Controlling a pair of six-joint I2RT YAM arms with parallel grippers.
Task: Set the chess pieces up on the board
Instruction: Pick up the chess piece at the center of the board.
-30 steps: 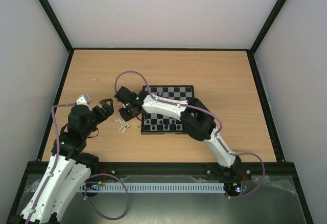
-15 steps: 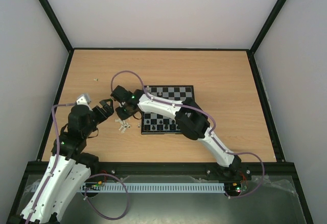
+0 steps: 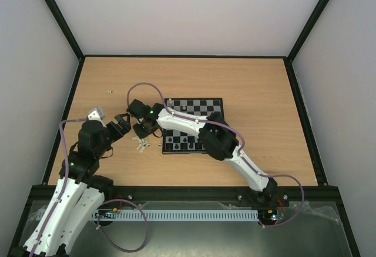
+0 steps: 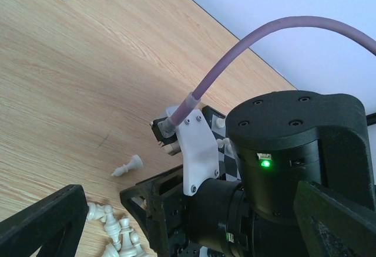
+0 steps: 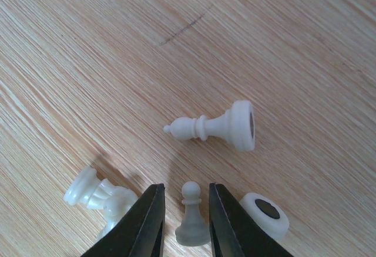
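- Table (image 3: 252, 81): wood top with a black rim all round; bare wood runs from the board out to 12 and 3 o'clock
- Right arm (image 3: 226, 148): base at 5 o'clock, stretched low across the board's near half toward 9 o'clock, purple cable (image 3: 144, 85) looping over the wrist
- Left arm (image 3: 82, 157): base at 7 o'clock, elbow folded, wrist aimed at 2 o'clock
- Board (image 3: 202, 105): table centre; black chess pieces (image 3: 187, 146) line its near row
- Left gripper (image 3: 122, 125): fingers spread wide with nothing between them, just beside the right wrist
- Right gripper (image 5: 186, 193): just off the board's 9 o'clock edge, fingers drawn close onto a cream pawn (image 5: 191, 225), its base spanning only part of the gap
- Loose cream heap (image 3: 141, 145) lies on the wood just below that gripper
- Bishop (image 5: 214, 127) lies on its side, apart from the pawn
- Stray piece (image 3: 109, 91) at 10 o'clock, near the rim
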